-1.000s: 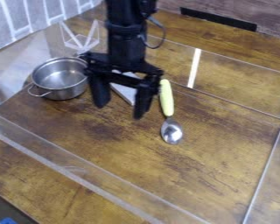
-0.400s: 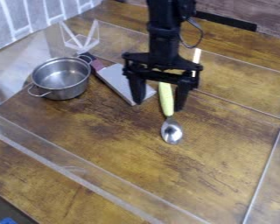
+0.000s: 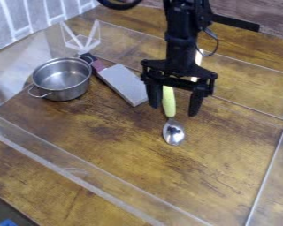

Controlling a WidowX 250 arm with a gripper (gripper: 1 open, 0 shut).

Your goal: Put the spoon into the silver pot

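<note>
I've swung the gripper [image 3: 179,100] rightward off the grey block [image 3: 121,84] to straddle the spoon [image 3: 170,109] handle, jaws wide, empty; silver pot [image 3: 61,79] waits left.

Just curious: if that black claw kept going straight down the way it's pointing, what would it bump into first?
Probably the spoon: the open gripper points down with its fingers either side of the yellow-green handle, though depth is hard to judge.

Black arm [image 3: 182,31], slim column; black gripper [image 3: 177,104], wide crossbar, two long jaws; thin cable.
</note>
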